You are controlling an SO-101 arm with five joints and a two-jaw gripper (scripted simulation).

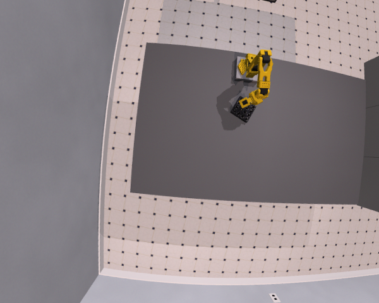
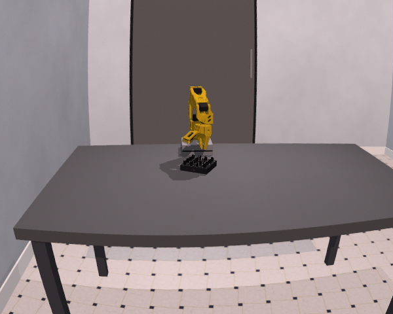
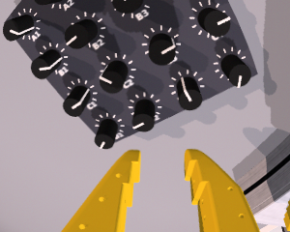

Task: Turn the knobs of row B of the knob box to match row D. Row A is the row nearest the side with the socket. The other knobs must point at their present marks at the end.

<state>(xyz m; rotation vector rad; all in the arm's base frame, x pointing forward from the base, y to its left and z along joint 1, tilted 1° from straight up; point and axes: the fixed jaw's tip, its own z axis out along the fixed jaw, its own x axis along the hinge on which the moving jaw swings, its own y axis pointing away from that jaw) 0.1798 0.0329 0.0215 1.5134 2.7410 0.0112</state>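
The black knob box (image 1: 243, 110) lies on the dark table just in front of my arm's base; it also shows in the exterior view (image 2: 198, 164). In the wrist view the box (image 3: 129, 45) fills the upper half, with several black knobs, each with a white pointer line and white tick marks. My yellow gripper (image 3: 159, 158) hangs above the table just off the box's near edge, fingers pointing at it. The fingers stand a narrow gap apart with nothing between them. From the side the gripper (image 2: 200, 145) is clearly above the knobs and touches none.
The arm's grey base block (image 1: 243, 70) stands right behind the box. A dark door stands in the wall behind the table (image 2: 193, 67). The table edges are far from the box on all sides.
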